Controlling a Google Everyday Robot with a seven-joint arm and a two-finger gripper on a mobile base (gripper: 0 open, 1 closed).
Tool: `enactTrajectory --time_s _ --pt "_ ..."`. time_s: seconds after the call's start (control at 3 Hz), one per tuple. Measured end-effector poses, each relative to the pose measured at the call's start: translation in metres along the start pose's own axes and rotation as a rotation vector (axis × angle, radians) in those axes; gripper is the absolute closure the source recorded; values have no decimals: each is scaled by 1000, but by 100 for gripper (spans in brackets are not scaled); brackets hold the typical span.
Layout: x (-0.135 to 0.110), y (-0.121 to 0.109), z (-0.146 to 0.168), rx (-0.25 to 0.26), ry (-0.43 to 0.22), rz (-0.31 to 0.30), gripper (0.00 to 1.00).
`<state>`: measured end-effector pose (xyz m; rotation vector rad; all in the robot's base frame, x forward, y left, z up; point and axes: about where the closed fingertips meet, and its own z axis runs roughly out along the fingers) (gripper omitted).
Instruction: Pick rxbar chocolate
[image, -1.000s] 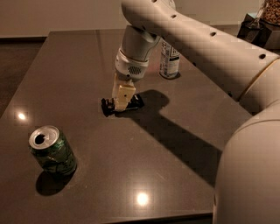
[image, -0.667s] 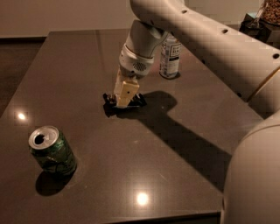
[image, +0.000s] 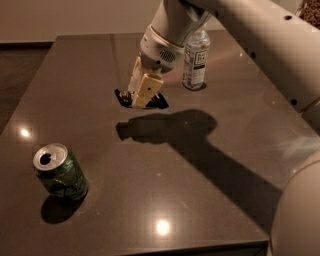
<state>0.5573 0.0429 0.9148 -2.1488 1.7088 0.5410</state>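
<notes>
The rxbar chocolate (image: 159, 104), a flat black bar, hangs between the cream fingers (image: 146, 89) of my gripper (image: 138, 102). The gripper is shut on the bar's middle, so only the bar's two ends stick out to either side. The bar is held a little above the dark table (image: 210, 200), and the shadow of gripper and bar lies apart from them on the surface just in front. The white arm reaches in from the upper right.
A green soda can (image: 60, 172) stands upright at the front left. A clear bottle with a white cap (image: 196, 60) stands just behind and to the right of the gripper. The table's front edge runs along the bottom of the view.
The gripper has risen with the bar in it. The bar has left the table, and its shadow now lies apart below it. Can and bottle have not moved.
</notes>
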Motion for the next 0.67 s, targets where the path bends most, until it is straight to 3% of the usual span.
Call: enactTrajectory --time_s 0.33,0.67 --pt "-28 6 -44 34 -74 -65 100" --pt "-30 6 -45 36 -77 -67 100"
